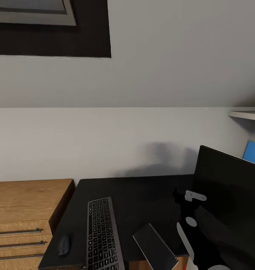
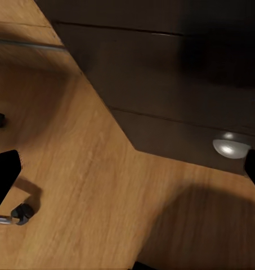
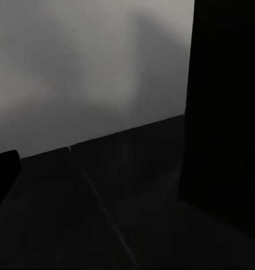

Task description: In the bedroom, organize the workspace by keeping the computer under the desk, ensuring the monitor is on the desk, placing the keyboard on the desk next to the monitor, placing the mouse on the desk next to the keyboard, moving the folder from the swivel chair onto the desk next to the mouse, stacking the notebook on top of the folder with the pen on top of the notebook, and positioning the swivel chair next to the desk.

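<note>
- The glossy black tabletop point(image 1: 142, 195) is spreading out below a plain pale wall, its smooth surface catching a soft sheen.
- The keyboard point(image 1: 102, 234) is lying long and flat on the tabletop, rows of small grey keys showing in a dark frame.
- The mouse point(image 1: 64, 244), a small rounded black lump, is sitting just beside the keyboard, near the tabletop's edge.
- The monitor point(image 1: 228, 198) is standing on the right of the tabletop, a wide, flat, matte black screen; in the right wrist view it is looming as a dark slab point(image 3: 226, 112).
- A thin dark slab with a paler edge, the notebook point(image 1: 154, 247), is sitting tilted near the front edge, between the keyboard and the monitor.
- A bright blue panel point(image 1: 254, 152) is peeking out behind the monitor.
- A light wooden drawer chest point(image 1: 26, 210) with slim metal handles is standing just beside the tabletop.
- The right arm point(image 1: 189, 225), black with white patches, is reaching up in front of the monitor; whether its tool is released or clenched, I cannot tell.
- The left wrist view is looking over grainy wooden flooring point(image 2: 93, 185) and dark drawer fronts point(image 2: 172, 84); that tool's state I cannot tell either.
</note>
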Available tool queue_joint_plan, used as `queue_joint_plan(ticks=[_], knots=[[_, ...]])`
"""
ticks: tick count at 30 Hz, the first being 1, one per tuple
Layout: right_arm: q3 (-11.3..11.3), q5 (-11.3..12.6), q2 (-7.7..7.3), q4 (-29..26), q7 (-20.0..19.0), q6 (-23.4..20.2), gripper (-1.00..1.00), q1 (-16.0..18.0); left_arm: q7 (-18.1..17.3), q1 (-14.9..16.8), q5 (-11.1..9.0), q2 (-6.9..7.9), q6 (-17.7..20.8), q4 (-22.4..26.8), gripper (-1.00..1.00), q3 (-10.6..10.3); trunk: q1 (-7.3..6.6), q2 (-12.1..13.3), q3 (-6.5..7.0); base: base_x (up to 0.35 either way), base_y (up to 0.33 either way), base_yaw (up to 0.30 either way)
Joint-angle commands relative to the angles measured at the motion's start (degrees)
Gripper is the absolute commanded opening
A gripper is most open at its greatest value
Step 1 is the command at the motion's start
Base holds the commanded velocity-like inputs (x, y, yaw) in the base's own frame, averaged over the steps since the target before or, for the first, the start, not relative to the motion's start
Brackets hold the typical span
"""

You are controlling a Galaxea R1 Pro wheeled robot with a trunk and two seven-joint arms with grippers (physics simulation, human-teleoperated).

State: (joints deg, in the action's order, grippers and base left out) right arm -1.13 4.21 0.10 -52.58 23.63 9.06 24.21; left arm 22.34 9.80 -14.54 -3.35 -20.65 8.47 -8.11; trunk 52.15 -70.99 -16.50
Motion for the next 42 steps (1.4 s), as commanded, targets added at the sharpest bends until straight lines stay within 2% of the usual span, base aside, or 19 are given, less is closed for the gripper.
queue_joint_plan(ticks=[1, 42], knots=[[-0.12, 0.45, -0.01, 0.02, 0.18, 0.36, 1.00, 0.04, 0.25, 0.04, -0.49, 0.01, -0.18, -0.03, 1.00, -0.50, -0.01, -0.05, -0.07, -0.192, 0.107, 0.000], [-0.10, 0.45, 0.02, 0.10, 0.18, 0.33, 1.00, 0.04, 0.28, 0.04, -0.51, 0.01, -0.16, -0.03, 1.00, -0.50, -0.01, -0.05, -0.07, -0.311, 0.093, 0.000]])
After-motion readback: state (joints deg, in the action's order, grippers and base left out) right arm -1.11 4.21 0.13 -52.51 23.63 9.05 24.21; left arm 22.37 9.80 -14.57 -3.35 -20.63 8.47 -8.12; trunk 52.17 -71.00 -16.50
